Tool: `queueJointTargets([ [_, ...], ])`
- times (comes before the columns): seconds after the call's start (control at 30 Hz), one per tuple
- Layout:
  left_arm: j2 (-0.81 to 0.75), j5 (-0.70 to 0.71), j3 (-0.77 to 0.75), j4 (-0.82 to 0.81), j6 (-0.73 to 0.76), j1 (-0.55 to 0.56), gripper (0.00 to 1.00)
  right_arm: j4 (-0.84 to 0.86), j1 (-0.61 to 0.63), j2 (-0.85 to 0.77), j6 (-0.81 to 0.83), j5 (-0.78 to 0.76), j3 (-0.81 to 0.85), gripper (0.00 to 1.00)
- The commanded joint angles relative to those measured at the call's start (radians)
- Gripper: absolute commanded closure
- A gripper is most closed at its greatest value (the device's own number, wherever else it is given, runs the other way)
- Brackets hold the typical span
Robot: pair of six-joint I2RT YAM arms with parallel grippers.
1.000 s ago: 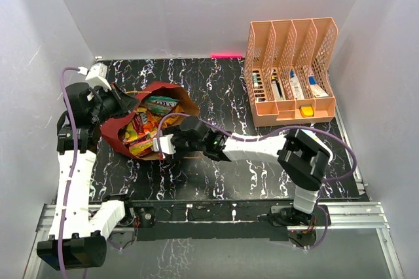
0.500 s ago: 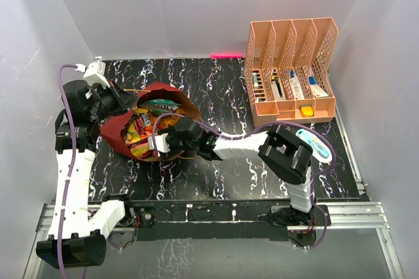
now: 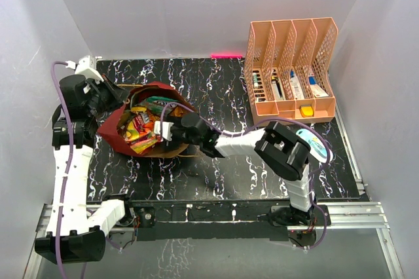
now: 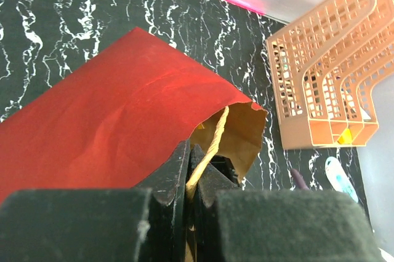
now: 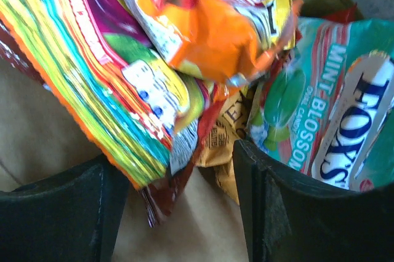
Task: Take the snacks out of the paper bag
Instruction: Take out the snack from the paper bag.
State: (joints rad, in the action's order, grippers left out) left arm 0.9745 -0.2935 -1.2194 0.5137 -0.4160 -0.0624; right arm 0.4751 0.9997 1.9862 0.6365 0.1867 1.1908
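The dark red paper bag (image 3: 114,130) lies on its side at the left of the table, mouth facing right, brown inside. Several glossy snacks (image 3: 139,127) fill its mouth. My left gripper (image 3: 121,99) is shut on the bag's twisted handle (image 4: 209,145) at the top rim and holds the mouth up. My right gripper (image 3: 163,130) is open inside the mouth. In the right wrist view its fingers straddle a dark red packet (image 5: 163,197), below an orange packet (image 5: 209,40), a striped one (image 5: 92,77) and a teal mint packet (image 5: 308,108).
A peach file organiser (image 3: 289,73) with pens and tubes stands at the back right. A white-and-blue oval packet (image 3: 313,144) lies by the right arm's elbow. White walls enclose the table on three sides.
My right gripper has pushed left and further into the bag's mouth. My left gripper has lifted the handle back and left, and the bag has shifted with it.
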Motion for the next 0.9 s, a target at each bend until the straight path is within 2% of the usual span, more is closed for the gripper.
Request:
queueJointTargets([
  [0.0, 0.015, 0.107, -0.066, 0.027, -0.013, 0.0, 1.0, 0.02, -0.052, -0.079, -0.008, 0.125, -0.017, 0.35],
  [0.2, 0.02, 0.053, -0.053, -0.01, -0.033, 0.001, 1.0, -0.145, -0.052, -0.024, 0.101, 0.214, 0.084, 0.46],
  [0.4, 0.029, 0.053, -0.06, 0.001, -0.025, 0.001, 1.0, -0.15, -0.045, 0.024, 0.111, 0.24, 0.13, 0.47],
  [0.47, 0.028, 0.053, -0.057, -0.003, -0.027, 0.001, 1.0, -0.149, -0.04, 0.041, 0.094, 0.254, 0.148, 0.52],
  [0.57, 0.032, 0.051, -0.058, -0.004, -0.027, 0.0, 1.0, -0.142, -0.039, 0.049, 0.056, 0.25, 0.156, 0.65],
  [0.63, 0.037, 0.054, -0.061, -0.002, -0.025, 0.001, 1.0, -0.109, -0.039, 0.037, 0.034, 0.234, 0.135, 0.68],
  [0.7, 0.04, 0.057, -0.062, 0.0, -0.022, 0.0, 1.0, -0.08, -0.039, 0.021, 0.007, 0.208, 0.111, 0.68],
  [0.77, 0.043, 0.066, -0.064, 0.003, -0.017, 0.0, 1.0, -0.062, -0.04, 0.009, -0.01, 0.177, 0.093, 0.59],
  [0.87, 0.055, 0.077, -0.077, 0.011, -0.012, 0.0, 1.0, -0.058, -0.041, -0.007, -0.007, 0.168, 0.055, 0.57],
])
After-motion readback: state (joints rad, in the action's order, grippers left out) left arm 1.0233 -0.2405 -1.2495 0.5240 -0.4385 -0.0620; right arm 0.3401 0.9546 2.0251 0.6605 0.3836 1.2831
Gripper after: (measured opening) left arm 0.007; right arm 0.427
